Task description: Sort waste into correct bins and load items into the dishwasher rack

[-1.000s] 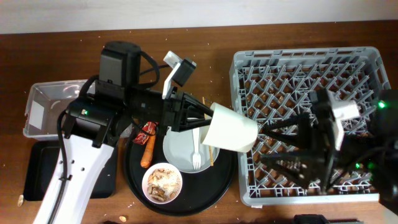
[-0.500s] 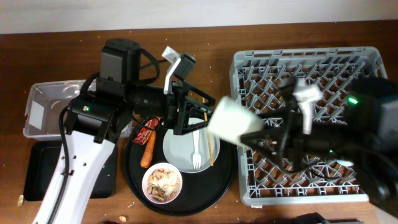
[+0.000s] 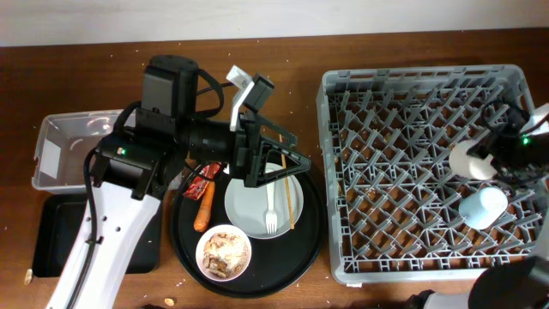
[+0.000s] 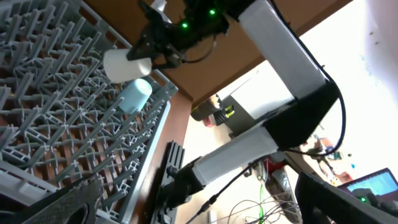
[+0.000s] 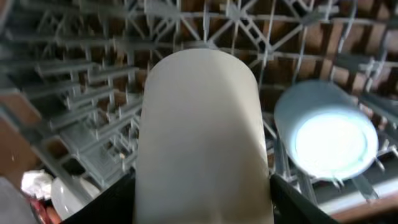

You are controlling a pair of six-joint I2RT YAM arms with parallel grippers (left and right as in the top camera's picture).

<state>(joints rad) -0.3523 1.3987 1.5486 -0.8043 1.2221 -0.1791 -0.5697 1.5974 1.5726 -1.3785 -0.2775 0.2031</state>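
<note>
Now the right end effector, reaching in from the right edge of the dishwasher rack, grips the small white cup.

Left end effector splayed open; right end effector about half open around the cup.

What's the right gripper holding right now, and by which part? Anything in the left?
The right gripper holds the small white cup, clamped across its side walls, above the dishwasher rack. The left gripper is open and empty.
</note>
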